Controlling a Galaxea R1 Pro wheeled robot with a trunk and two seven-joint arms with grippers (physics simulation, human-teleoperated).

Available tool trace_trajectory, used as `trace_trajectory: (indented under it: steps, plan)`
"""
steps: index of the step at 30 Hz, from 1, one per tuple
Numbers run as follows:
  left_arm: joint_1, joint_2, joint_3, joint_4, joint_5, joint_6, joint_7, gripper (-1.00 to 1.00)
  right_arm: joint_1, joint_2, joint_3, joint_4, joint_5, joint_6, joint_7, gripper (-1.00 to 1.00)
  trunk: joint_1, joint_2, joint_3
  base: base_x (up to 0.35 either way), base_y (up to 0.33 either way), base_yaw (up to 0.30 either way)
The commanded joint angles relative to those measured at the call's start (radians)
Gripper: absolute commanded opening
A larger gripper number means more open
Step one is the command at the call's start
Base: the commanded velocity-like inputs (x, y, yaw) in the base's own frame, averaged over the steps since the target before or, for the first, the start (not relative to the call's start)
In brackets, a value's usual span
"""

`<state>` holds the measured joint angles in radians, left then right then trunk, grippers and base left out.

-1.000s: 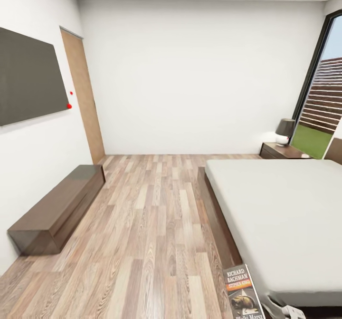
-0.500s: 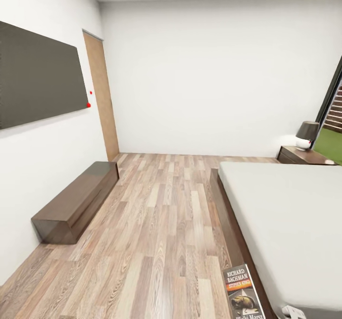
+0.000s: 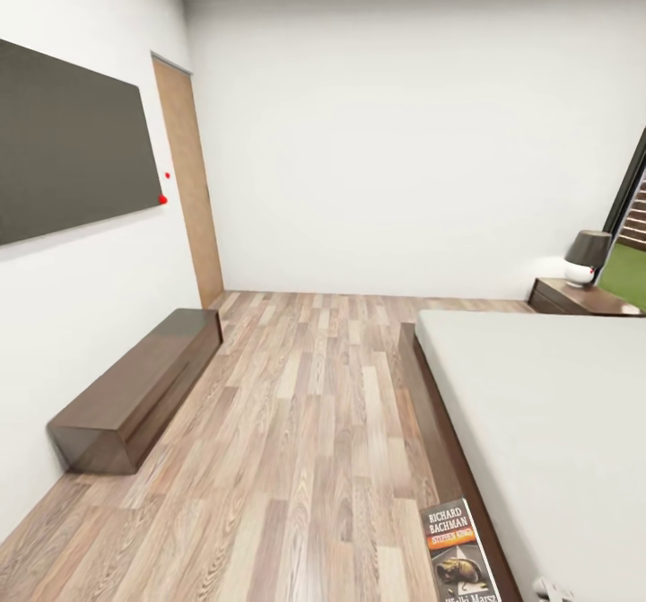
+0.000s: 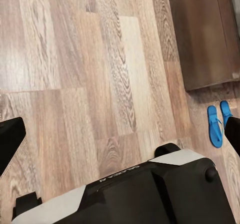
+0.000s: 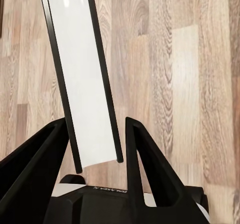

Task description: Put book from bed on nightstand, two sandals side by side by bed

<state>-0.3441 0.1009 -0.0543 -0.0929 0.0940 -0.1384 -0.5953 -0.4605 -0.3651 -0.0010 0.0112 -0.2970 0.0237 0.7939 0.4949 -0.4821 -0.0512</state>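
Right now the book stands upright at the bottom of the head view, just beside the bed; from the right wrist view its white page edge runs between the black fingers of the right gripper, which pinch it. Two blue sandals lie side by side on the plank floor near a dark wooden corner. Left gripper: I cannot tell how wide its jaws stand. Farther off, a nightstand with a lamp, a long bench, a wall screen.

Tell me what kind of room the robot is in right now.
Most likely a bedroom: a large low bed with a grey mattress, a nightstand carrying a lamp beside it, and a wood-plank floor.
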Motion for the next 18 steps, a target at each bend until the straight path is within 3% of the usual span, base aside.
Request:
trace_trajectory:
  steps: [1, 11, 18]
  plan:
    - [-0.001, 0.0, -0.006, 0.001, 0.01, -0.002, -0.003, 1.0, -0.001, 0.0, -0.002, 0.001, -0.005, 0.002, 0.003, -1.0, 0.001, -0.002, -0.002, 0.329, 0.0, 0.0]
    - [-0.001, 0.0, -0.006, 0.001, 0.01, -0.003, -0.003, 1.0, -0.001, 0.0, -0.002, 0.003, -0.005, 0.001, -0.002, -1.0, 0.001, -0.002, -0.002, 0.332, 0.0, 0.0]
    - [-0.003, -0.036, 0.001, -0.011, 0.019, -0.019, 0.004, 1.0, -0.001, 0.002, 0.0, 0.015, -0.005, -0.001, -0.024, -1.0, 0.001, -0.002, -0.002, 0.0, 0.0, 0.0]
